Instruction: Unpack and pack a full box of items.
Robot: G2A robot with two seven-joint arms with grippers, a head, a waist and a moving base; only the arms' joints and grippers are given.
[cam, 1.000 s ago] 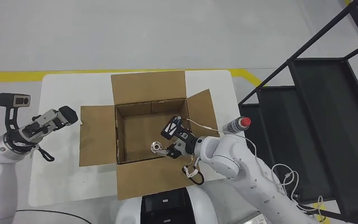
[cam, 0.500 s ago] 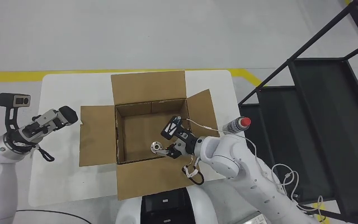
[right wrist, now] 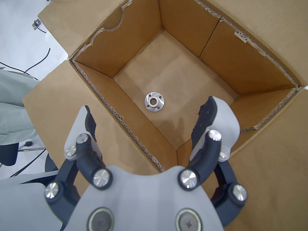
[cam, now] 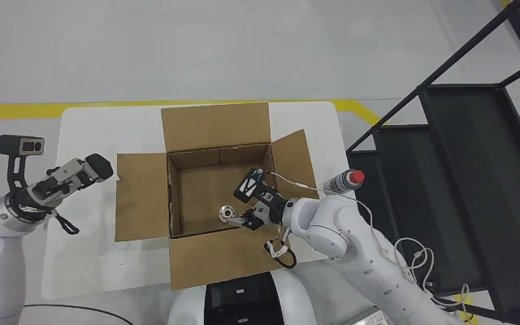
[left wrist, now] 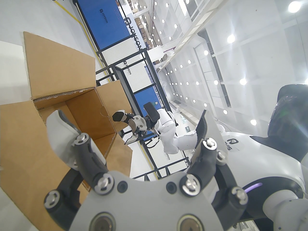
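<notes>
Reaching into the open box (right wrist: pixel 134 49), the right gripper (right wrist: pixel 148 104) is spread wide and holds nothing. Its fingertips point down inside the carton, below the rim, close to the wall on the robot's side.

The flange (right wrist: pixel 154 102), a small round metal disc with a centre hole and smaller holes around it, lies flat on the box floor. It is almost straight below the gripper and sits between the two fingers in the right wrist view. It lies a little in from that near wall, apart from it, and nothing else shows on the floor.

Being round and flat, the flange has no long axis to line up with. Its hole faces up, so any turn of the wrist would meet the same rim. The coming move looks like a plain descent, one finger passing each side of the disc. Neither finger hangs over the near wall's edge, as the fingertips are already below the rim. A thin disc lying flat also offers little edge to pinch.

The left gripper (left wrist: pixel 129 118) is likewise wide and empty. It sits beyond the box's left flap over the tabletop (cam: pixel 89 244), well apart from the flange with a wall between them, so the right arm is much nearer. A red-capped can (cam: pixel 344 180) lies out past the right arm.
</notes>
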